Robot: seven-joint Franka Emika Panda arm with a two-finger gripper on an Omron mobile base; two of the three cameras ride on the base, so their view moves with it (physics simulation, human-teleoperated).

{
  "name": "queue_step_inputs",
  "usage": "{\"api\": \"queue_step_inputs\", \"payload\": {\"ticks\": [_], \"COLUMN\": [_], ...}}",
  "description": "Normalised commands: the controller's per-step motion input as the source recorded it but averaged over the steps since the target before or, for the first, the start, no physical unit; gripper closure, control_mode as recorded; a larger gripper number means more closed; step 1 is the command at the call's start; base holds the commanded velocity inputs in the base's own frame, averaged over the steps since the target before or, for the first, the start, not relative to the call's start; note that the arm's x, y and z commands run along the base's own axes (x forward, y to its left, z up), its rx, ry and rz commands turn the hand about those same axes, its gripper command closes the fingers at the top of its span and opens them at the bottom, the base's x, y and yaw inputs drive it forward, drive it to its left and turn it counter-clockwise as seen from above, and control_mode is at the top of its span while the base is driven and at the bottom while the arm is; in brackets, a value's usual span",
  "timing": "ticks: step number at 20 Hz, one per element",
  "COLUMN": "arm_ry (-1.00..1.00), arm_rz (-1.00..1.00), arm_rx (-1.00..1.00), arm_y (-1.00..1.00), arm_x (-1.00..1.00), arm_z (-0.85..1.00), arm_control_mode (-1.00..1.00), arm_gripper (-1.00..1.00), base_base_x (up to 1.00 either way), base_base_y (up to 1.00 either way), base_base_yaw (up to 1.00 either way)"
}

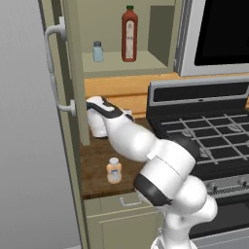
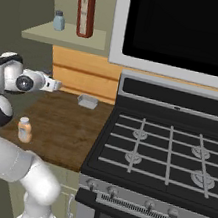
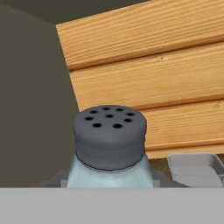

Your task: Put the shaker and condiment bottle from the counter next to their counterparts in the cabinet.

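We find the gripper (image 2: 54, 85) low over the rear left part of the counter (image 2: 72, 130), close to the open cabinet door (image 1: 73, 73). In the hand view the shaker (image 3: 109, 148) sits directly ahead of the camera, its grey perforated cap up and its pale-blue body dropping toward the fingers. The fingertips themselves are hidden there; from the nearly closed jaws and the shaker's centred position, we judge that the jaws are clenched on the shaker, which stands upright with its long axis vertical.

The coming move turns on one relation: the cabinet shelf (image 1: 121, 65) lies above the gripper and slightly beyond it, so the shaker must travel upward, then inward. Its counterpart shaker (image 1: 98, 51) stands on the left of that shelf, with the tall dark-red bottle (image 1: 129, 34) just beside it on the right.

The condiment bottle (image 1: 114, 171) stands on the counter near the front edge, well apart from the gripper. A small grey tray (image 2: 88, 102) lies at the back of the counter, beside the stove (image 2: 163, 156).
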Motion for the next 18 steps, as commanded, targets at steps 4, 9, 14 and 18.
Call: {"api": "queue_step_inputs", "payload": {"ticks": [4,9,14,18], "arm_ry": [0.08,0.08,0.09,0.06], "arm_rz": [-0.06,0.00,0.00,0.06], "arm_rx": [-0.08,-0.02,-0.07,-0.05], "arm_y": [-0.03,-0.63,-0.85,-0.31], "arm_x": [0.00,0.00,0.00,0.00], "arm_z": [0.66,0.51,0.35,0.21], "arm_control_mode": [-1.00,-1.00,-1.00,-1.00], "arm_gripper": [1.00,1.00,1.00,1.00], "base_base_x": [0.00,0.00,0.00,0.00], "base_base_y": [0.00,0.00,0.00,0.00], "base_base_yaw": [0.00,0.00,0.00,0.00]}}
